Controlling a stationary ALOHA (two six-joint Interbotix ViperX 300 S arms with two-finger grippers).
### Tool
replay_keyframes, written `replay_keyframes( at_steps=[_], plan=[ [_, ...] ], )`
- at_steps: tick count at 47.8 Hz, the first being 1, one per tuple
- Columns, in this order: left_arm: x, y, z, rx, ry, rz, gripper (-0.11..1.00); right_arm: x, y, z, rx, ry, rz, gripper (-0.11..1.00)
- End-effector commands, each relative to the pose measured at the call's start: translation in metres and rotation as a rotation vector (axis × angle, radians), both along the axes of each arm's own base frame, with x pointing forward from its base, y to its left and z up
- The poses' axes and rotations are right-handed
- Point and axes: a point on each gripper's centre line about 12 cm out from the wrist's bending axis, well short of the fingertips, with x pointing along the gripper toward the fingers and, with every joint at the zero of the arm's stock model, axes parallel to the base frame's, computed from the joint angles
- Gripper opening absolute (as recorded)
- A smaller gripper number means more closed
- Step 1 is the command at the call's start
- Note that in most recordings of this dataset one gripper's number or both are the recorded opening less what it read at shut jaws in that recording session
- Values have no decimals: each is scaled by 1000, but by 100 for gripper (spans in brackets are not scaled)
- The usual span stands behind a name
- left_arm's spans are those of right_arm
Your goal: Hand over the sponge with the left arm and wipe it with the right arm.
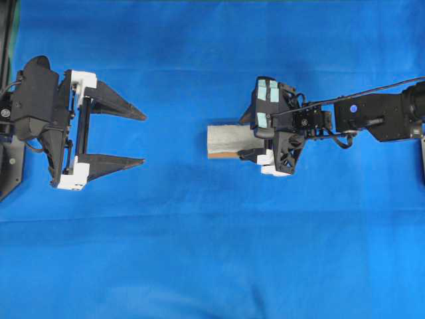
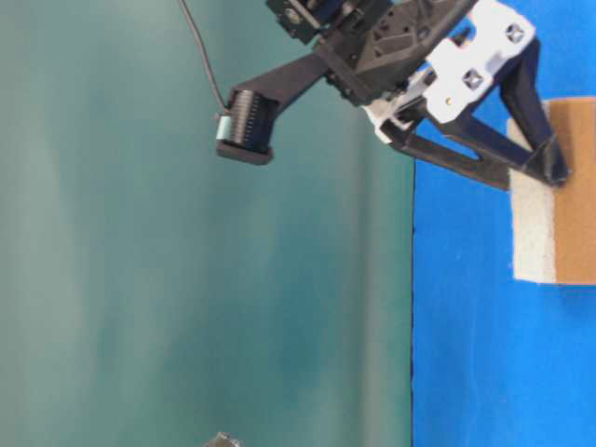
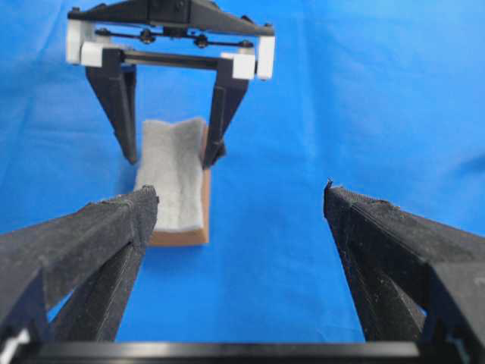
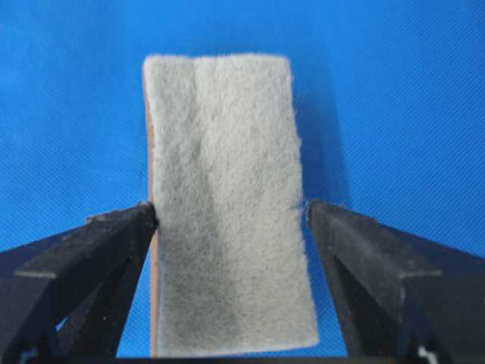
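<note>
sponge [image 1: 229,140] is laid flat on blue counter [image 1: 199,252], near centre | right arm's fingers [image 4: 98,250] are spread astride its right end, one side touching, not pinching | left arm's fingers [image 1: 119,106] are spread wide, empty, well apart at left

A flat surface covered in bright blue cloth [image 1: 199,252] carries everything here, the fabric showing faint creases running across it. Directly on it, right of the middle in the overhead view, lies a small rectangular sponge [image 1: 227,139] with a pale grey mottled fibrous top and a thin orange-brown layer beneath (seen along one long edge). The sponge lies flat, grey side up.
</note>
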Motion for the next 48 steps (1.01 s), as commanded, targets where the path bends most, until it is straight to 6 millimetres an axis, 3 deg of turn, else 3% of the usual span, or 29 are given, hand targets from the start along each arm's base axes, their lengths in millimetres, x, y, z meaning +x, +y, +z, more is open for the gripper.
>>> replay_keyframes(
  at_steps=[1, 7, 29, 37, 48],
  plan=[
    [1, -1, 6, 1, -25, -3, 90, 5, 0, 21, -5, -49, -2, 74],
    [1, -1, 6, 2, -25, -4, 90, 1, -1, 37, -16, -51, -8, 74],
    [1, -1, 6, 1, -25, -3, 90, -42, 8, 144, -62, -243, -8, 74],
    [1, -1, 7, 2, -26, -4, 90, -60, 10, 155, -59, -285, -12, 74],
    [1, -1, 9, 2, -46, -3, 90, -63, 10, 155, -55, -289, -14, 74]
  ],
)
